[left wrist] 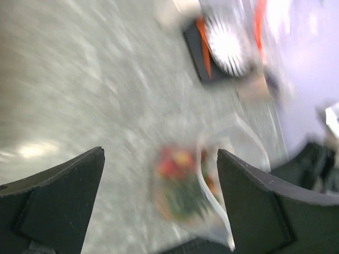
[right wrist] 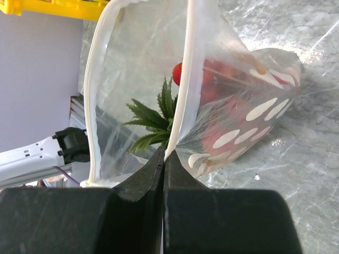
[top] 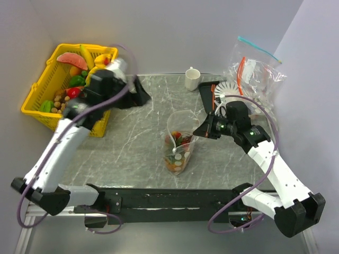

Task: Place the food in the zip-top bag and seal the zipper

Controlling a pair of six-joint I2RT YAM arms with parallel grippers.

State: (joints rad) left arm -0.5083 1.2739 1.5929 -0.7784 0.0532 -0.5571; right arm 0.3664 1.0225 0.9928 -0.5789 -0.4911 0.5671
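Because the right gripper is clenched on one lip of the zip-top bag, the bag stands on the counter with its mouth gaping upward instead of slumping flat. That pinch is what props it up, and the soft plastic would likely fold over without it.

Inside the bag you can see the food. The pineapple shows its green crown near the mouth, and the strawberries lie deeper against the dotted wall. The rest of the red mass is too jumbled to sort out. The zipper is plainly unsealed. The pinched lip runs straight out from the closed jaws, while the other lip bows well away from it. By my reading the filling is still going on, and the closing is not yet begun.

Your right arm comes in from the right of the bag. Its forearm slopes down toward the bag, and the wrist is about level with the mouth, so the fingertips meet the strip at the bag's right edge.

Your left gripper hangs well apart from the bag, off to its far left and near the yellow basket. Its jaws are spread wide with nothing between them. That arm stretches long from its base, with the wrist bent back toward the bag. Its own view is smeared, yet the bag shows far off between the fingers. I judge this hand free to go and fetch more food.
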